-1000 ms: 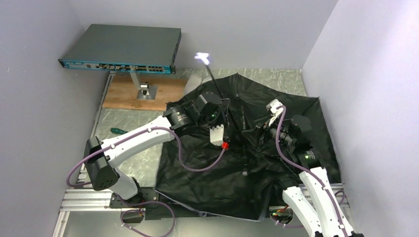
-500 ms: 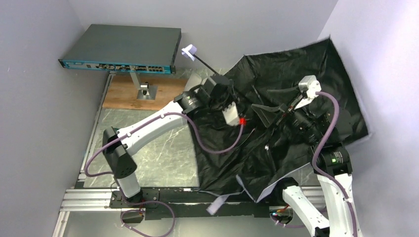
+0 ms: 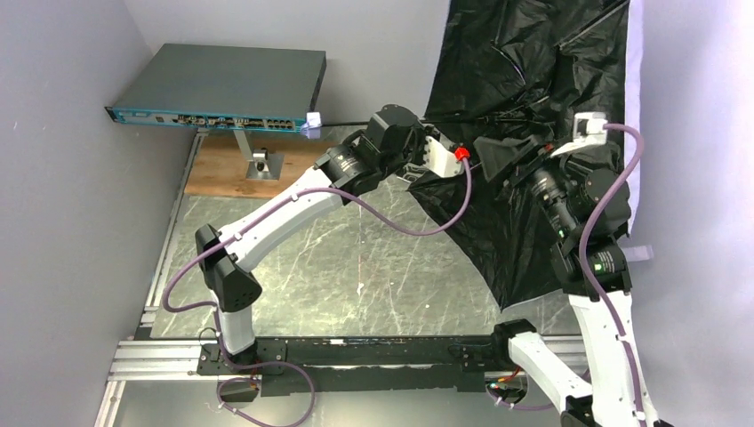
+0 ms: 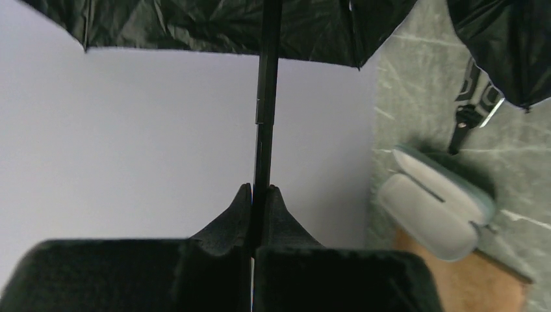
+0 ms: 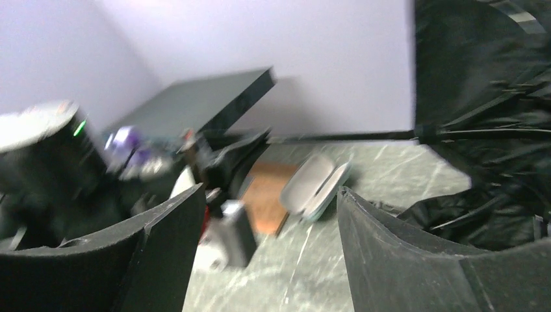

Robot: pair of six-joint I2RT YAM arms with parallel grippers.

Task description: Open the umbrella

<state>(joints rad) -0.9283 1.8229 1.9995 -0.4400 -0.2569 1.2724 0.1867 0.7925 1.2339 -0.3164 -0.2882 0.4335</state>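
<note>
Over the far edge of the grey marbled desk [image 3: 356,276], the folding umbrella with its black-lined, pale-edged canopy [image 3: 533,71] hangs sideways in the air. Its small pale handle [image 3: 312,120] points left, just beside the dark grey flat metal box on a stand [image 3: 218,84]. From there the thin black shaft [image 4: 266,97] runs rightward to the canopy, which stands spread against the wall at the far right corner. The left gripper [image 4: 260,198] is clenched on the shaft, pinching it squarely. A pale grey-green oval hinged case [image 4: 435,201] lies on the desk near the far edge. The right gripper [image 5: 269,195] gapes wide with nothing between its fingers, close to the canopy's inner side.

The umbrella looks light but unwieldy. Its broad, limp fabric will catch air, the slender ribs would likely bend under a sideways squeeze, and the smooth shaft may twist or slide in the grip. The shaft and handle seem the sound places to hold; the fabric and ribs do not.
</note>
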